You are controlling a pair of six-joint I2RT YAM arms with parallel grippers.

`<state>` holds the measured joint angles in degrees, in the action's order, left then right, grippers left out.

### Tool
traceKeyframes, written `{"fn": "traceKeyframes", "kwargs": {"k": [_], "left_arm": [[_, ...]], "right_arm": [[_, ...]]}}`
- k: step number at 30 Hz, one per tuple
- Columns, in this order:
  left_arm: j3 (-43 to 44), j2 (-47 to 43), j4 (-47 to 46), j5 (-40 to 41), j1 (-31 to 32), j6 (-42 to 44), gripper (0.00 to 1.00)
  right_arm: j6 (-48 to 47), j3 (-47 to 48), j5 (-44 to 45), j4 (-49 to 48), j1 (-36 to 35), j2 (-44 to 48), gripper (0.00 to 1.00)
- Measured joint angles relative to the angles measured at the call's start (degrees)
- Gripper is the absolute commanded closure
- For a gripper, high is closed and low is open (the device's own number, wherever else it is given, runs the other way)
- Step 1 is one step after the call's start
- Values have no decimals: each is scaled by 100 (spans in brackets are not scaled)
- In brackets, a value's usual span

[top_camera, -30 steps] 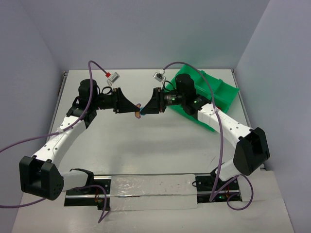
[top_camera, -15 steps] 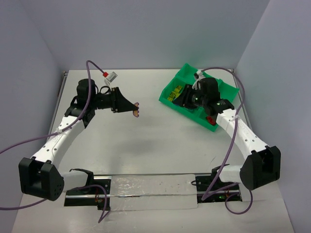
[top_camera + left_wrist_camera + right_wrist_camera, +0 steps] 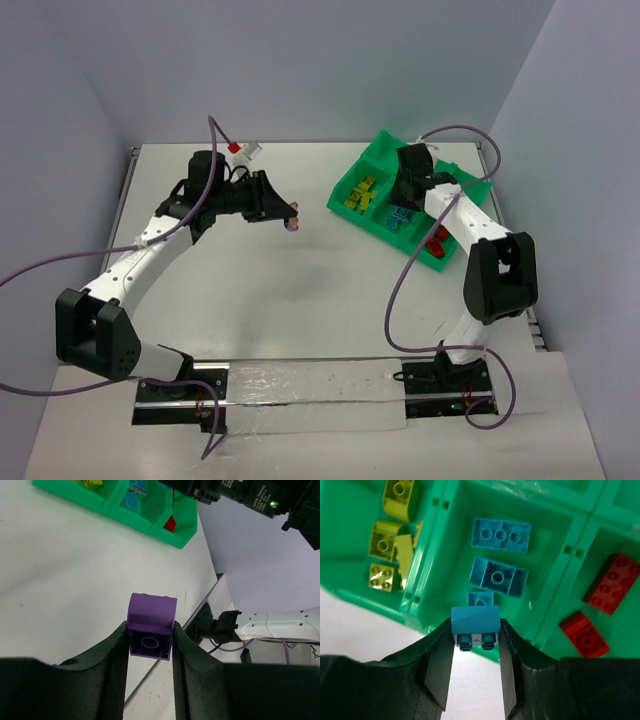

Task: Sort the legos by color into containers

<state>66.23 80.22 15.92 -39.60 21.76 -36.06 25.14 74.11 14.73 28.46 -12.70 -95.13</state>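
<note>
My left gripper (image 3: 291,213) hangs over the middle of the table, shut on a purple lego (image 3: 151,629) (image 3: 293,222) pinched between both fingers. My right gripper (image 3: 475,630) (image 3: 403,203) is shut on a blue lego (image 3: 475,622) above the near edge of the green tray (image 3: 436,555) (image 3: 460,185). In the tray's containers, yellow legos (image 3: 390,545) (image 3: 360,195) fill the left one. Three blue legos (image 3: 500,555) lie in the middle one, just beyond the held brick. Two red legos (image 3: 600,605) lie in the right one.
The tray (image 3: 150,526) stands at the table's back right, close to the right wall. Purple cables (image 3: 215,130) loop from both wrists. A white clip with a red tag (image 3: 245,150) hangs by the left wrist. The right arm's base (image 3: 280,625) stands at the table's near edge.
The two grippers, tip to tip at mid-table a second ago, have parted. The right arm swung back over the tray with the blue lego. The left gripper shifted right and back with the purple one.
</note>
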Motion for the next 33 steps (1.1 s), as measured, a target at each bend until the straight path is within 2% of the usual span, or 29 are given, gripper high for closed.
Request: {"fn": "traceKeyframes", "kwargs": {"k": [2,3,5,8,17,26,29,33], "left_arm": [[145,50,41,124,63,38,100],[188,59,57,175,80,50,100],[233,76,66,240,99,56,100],[242,125,67,292,111,55,100],[427,251,141,335,144,53,100],[448,251,120,399,147,-69,100],[503,251,181,503,147,-213,100],[596,251,193,768,153,-516,100]], "right_arm": [[-69,145,110,13,29,-182,78],[-93,204,137,18,37,-246,58],[-134,268,160,13,41,-327,42],[-202,288,156,6,45,-409,30],[-359,252,91,29,47,-346,28],[-407,-42,-298,-124,-104,551,31],[-472,-420,-710,-404,-510,1213,30],[-574,-638,-1309,-1015,-1492,1957,29]]}}
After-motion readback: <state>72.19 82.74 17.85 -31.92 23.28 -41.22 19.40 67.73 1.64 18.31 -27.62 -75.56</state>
